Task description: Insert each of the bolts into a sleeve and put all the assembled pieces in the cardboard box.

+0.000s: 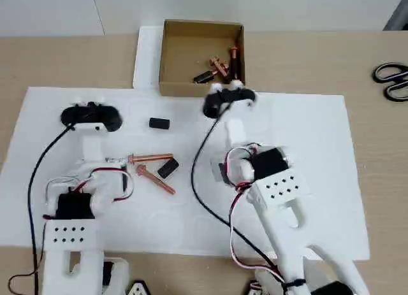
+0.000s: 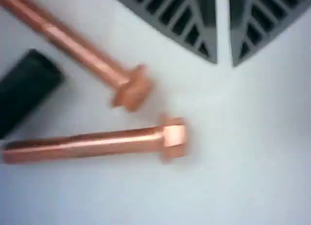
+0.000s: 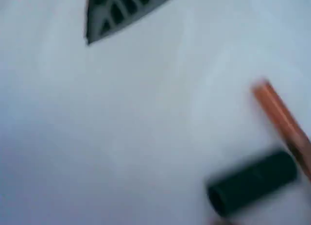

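Two copper bolts (image 1: 150, 158) (image 1: 156, 179) lie on the white sheet at left centre, with a black sleeve (image 1: 167, 169) between their shafts. A second sleeve (image 1: 159, 123) lies farther back. My left gripper (image 2: 223, 63) hovers just off the bolt heads (image 2: 131, 91) (image 2: 172, 137), its dark fingers almost together and nothing between them. In the same view that sleeve (image 2: 26, 91) lies beside the shafts. The right arm (image 1: 236, 126) stands in front of the cardboard box (image 1: 201, 88), which holds several assembled pieces (image 1: 220, 69). One right finger (image 3: 116, 11) shows above bare paper, well away from a sleeve (image 3: 252, 181) and a bolt tip (image 3: 265, 91).
The white sheet (image 1: 191, 218) covers most of the tan table. Scissors (image 1: 392, 78) lie at the far right edge. Black cables trail from both wrists toward the table's front.
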Controlling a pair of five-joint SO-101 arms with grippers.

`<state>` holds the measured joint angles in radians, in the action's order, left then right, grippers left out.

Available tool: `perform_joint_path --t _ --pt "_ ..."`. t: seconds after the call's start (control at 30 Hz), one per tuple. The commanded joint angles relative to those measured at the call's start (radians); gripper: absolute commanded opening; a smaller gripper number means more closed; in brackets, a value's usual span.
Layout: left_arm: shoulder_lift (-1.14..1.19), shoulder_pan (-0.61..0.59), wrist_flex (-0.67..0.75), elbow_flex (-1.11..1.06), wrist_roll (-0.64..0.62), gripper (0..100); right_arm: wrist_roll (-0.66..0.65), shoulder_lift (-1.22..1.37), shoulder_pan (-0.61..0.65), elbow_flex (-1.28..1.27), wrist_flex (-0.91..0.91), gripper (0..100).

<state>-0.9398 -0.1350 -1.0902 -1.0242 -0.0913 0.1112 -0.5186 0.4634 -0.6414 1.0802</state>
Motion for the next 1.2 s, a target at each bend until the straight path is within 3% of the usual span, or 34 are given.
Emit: perform_joint_path --t 0.0,0.07,0.17,0.23,0.4,0.57,0.8,1.0,1.17 --pt "-0.011 -0.133 -0.025 0.035 0.017 1 -0.115 0.002 0.068 -0.002 -0.088 26.3" --pt "-0.006 -0.141 -0.091 0.053 0.021 1 -0.144 0.030 0.105 -0.002 -0.093 26.3" --pt "-0.008 -0.052 -0.206 0.058 0.054 1 -0.110 0.048 0.128 -0.002 -0.101 26.3" --pt "-0.008 -0.038 -0.196 0.059 0.058 1 -0.104 0.047 0.130 0.009 -0.101 26.3" --pt "-0.006 -0.037 -0.207 0.105 -0.054 1 -0.170 0.048 0.154 0.071 0.018 26.3" --pt "0.002 0.069 -0.227 0.168 -0.327 1 -0.080 0.048 0.159 0.080 0.028 26.3" --pt "0.117 0.181 -0.302 0.182 -0.368 1 -0.074 0.058 0.153 0.081 -0.077 26.3" --pt "0.095 0.094 -0.322 0.308 -0.400 1 -0.072 0.048 0.148 0.081 -0.081 26.3" --pt "0.132 0.164 -0.411 0.440 -0.643 1 -0.074 0.048 0.142 0.081 -0.077 26.3"
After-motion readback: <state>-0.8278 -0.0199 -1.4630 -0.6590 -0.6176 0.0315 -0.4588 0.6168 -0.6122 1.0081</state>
